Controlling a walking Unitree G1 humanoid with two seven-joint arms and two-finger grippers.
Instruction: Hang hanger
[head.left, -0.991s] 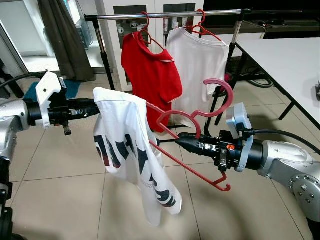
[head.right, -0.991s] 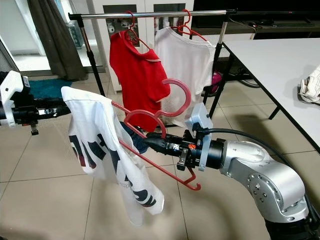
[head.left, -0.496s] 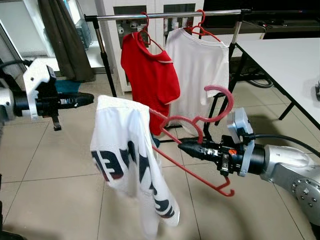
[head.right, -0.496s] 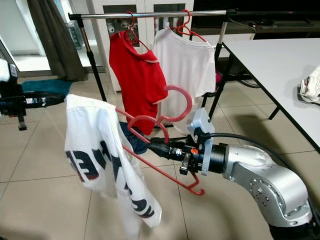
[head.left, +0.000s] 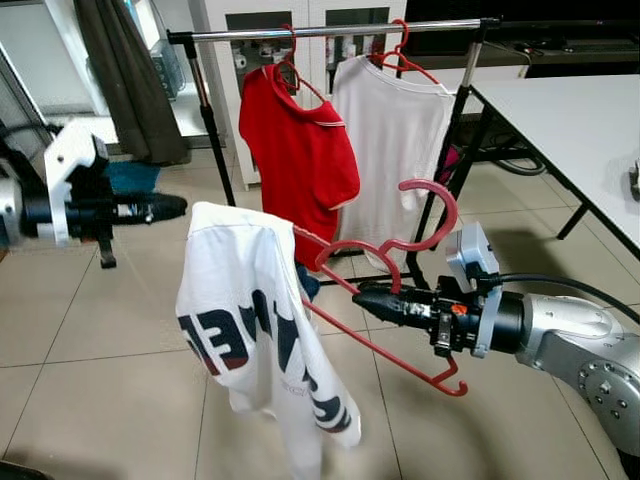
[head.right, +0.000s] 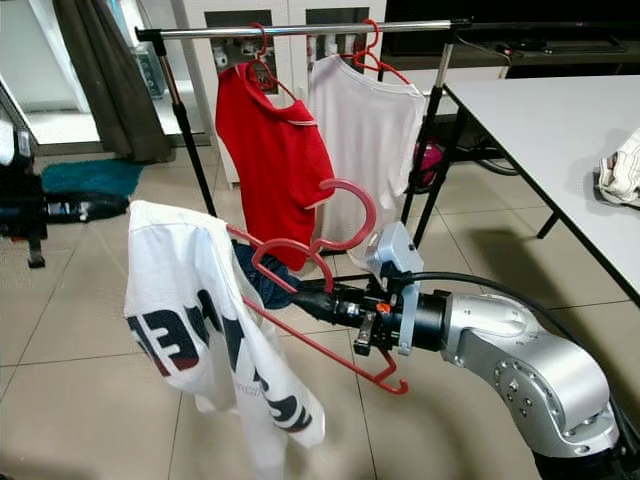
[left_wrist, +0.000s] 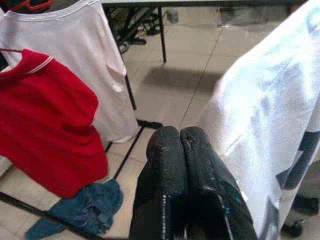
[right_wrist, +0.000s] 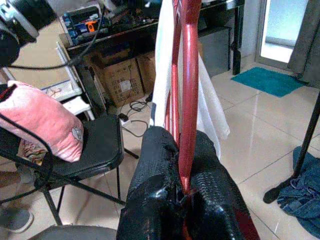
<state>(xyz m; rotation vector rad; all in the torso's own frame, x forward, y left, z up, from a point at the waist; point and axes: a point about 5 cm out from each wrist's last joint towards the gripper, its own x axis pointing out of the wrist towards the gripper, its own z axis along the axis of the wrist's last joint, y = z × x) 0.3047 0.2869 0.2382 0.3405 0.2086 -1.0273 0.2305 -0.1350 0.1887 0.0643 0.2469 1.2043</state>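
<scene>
My right gripper (head.left: 368, 294) is shut on the upper part of a red hanger (head.left: 395, 345), seen close up in the right wrist view (right_wrist: 188, 95). The hanger is held tilted, its hook (head.left: 432, 214) pointing up toward the rack. A white T-shirt with black print (head.left: 255, 320) droops from the hanger's left end. My left gripper (head.left: 178, 208) is shut and holds nothing, just left of the shirt's shoulder; its fingertips (left_wrist: 170, 142) are pressed together. The metal rail (head.left: 330, 30) stands behind, with a red shirt (head.left: 300, 150) and a white shirt (head.left: 395, 130) hanging on it.
A white table (head.left: 570, 120) runs along the right, with a white bundle (head.right: 620, 170) on it. A dark curtain (head.left: 125, 70) and a teal mat (head.right: 90, 175) are at the back left. Blue clothing (left_wrist: 80, 210) lies on the floor under the rack.
My left gripper has come off the shirt's shoulder and drawn back to the left. The shirt has swung and now hangs from the hanger alone. The right gripper has stayed almost still with the hanger.
</scene>
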